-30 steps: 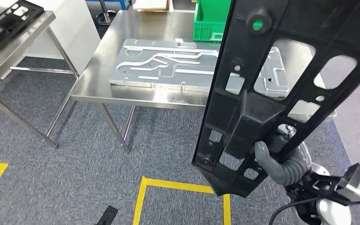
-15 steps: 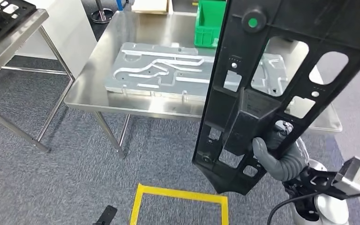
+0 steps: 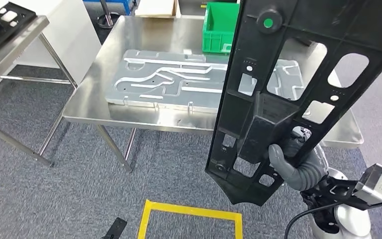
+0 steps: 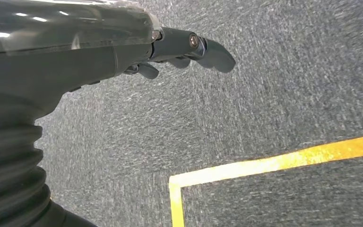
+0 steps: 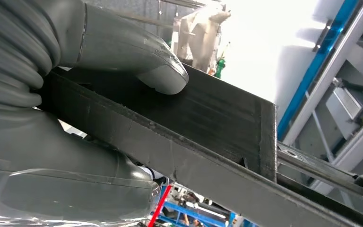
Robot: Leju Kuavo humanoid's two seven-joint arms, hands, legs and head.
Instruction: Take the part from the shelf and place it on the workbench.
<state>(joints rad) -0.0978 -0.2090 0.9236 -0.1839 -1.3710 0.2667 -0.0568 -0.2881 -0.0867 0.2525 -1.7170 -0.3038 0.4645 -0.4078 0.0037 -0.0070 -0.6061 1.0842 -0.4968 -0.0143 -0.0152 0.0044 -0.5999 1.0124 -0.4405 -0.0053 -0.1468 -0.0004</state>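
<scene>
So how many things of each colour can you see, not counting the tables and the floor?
Black: 2 – the big black frame part that the right hand holds, and another black frame on the far table.
Silver: 1 – the metal plate on the workbench.
Green: 1 – the green bin.
Total: 4.

You're in a factory workshop: stainless steel workbench [image 3: 129,112], machined aluminium plate [image 3: 179,82], green plastic crate [image 3: 220,27], yellow floor tape [image 3: 189,211] on grey carpet
</scene>
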